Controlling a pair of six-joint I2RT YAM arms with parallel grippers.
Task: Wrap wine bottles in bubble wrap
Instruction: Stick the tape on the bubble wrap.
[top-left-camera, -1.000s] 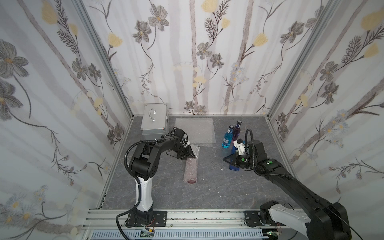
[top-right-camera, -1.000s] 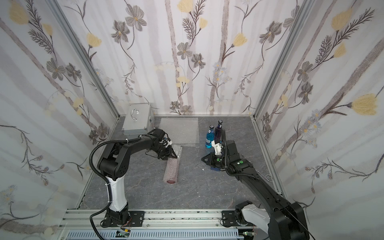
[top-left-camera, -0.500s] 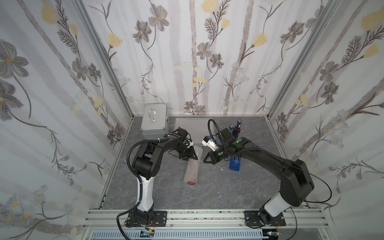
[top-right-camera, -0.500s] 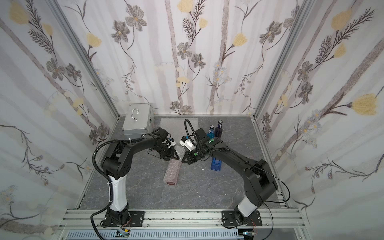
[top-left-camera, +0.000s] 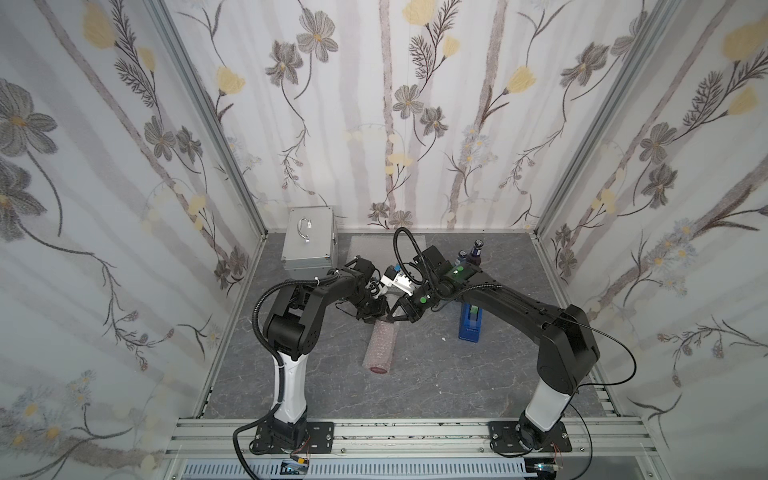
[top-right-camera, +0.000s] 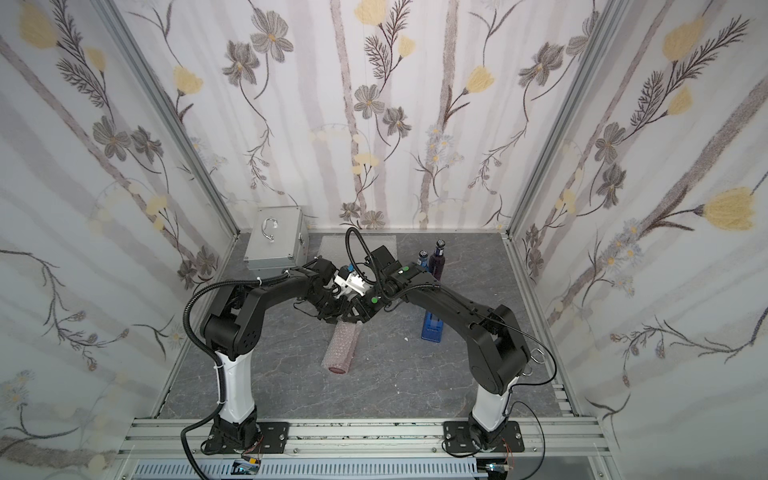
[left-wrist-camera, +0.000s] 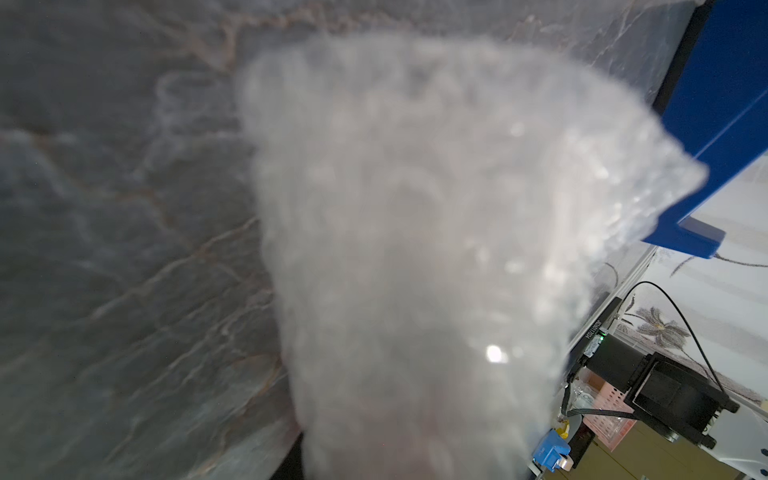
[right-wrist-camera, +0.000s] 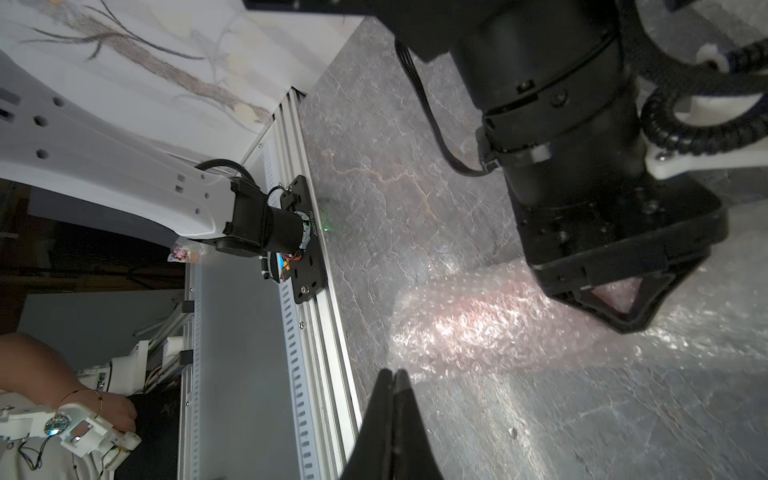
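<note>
Grey marbled worktop (top-left-camera: 415, 386) carrying a silver metal case (top-left-camera: 308, 243) at its far left corner, red wine bottle rolled in clear bubble wrap (top-left-camera: 380, 347) lying mid-worktop, left pincer (top-left-camera: 373, 319) clamping its far end, right pincer (right-wrist-camera: 394, 374) pointing at it from just beside, tips pressed together, blue glass bottle (top-left-camera: 460, 258) and purple glass bottle (top-left-camera: 476, 253) standing far right

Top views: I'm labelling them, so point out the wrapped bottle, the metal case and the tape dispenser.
wrapped bottle (top-left-camera: 379, 347): in a top view, middle of the roll.
metal case (top-left-camera: 309, 249): in a top view, lid below the handle.
tape dispenser (top-left-camera: 469, 328): in a top view, blue side.
</note>
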